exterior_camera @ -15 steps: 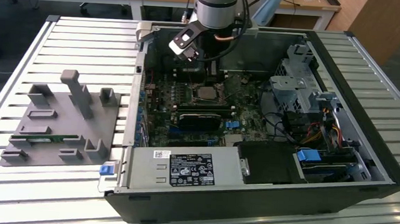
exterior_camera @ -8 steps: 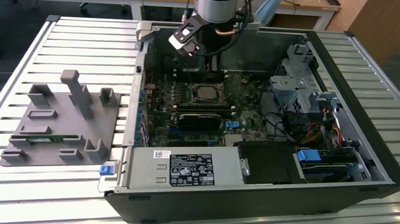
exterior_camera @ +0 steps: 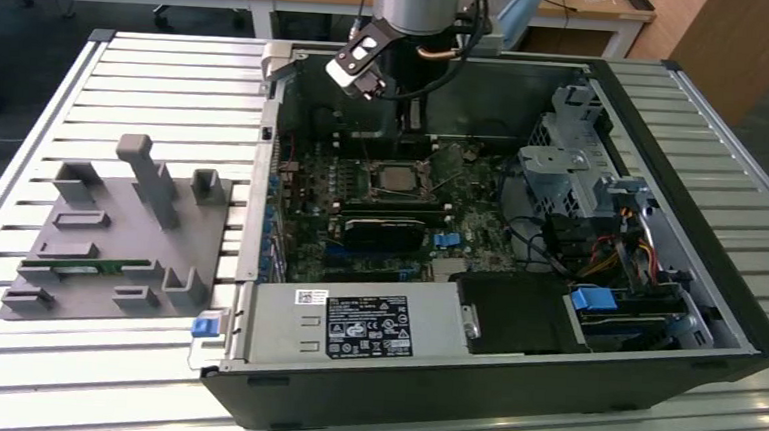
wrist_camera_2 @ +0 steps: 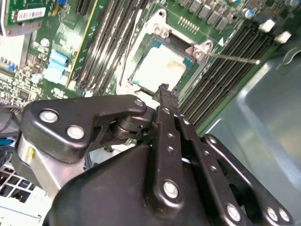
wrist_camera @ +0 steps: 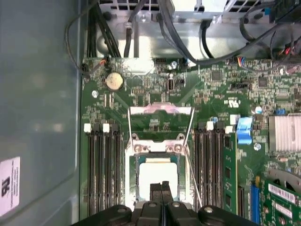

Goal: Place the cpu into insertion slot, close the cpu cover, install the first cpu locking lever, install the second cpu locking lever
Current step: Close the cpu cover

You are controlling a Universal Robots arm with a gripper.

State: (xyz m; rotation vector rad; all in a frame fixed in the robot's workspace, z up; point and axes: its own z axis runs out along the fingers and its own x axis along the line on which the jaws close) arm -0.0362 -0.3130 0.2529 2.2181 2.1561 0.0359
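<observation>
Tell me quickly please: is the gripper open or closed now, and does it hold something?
The gripper is closed and holds nothing, just above the cpu.

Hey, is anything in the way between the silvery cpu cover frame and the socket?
Only the gripper: its shut jaws hang over the silver-grey square cpu in the black-rimmed socket, where the raised silvery cover frame would likely swing down.

The silver-topped cpu lies flat in the insertion slot; the silvery, windowed cpu cover stands hinged open beside it.
</observation>
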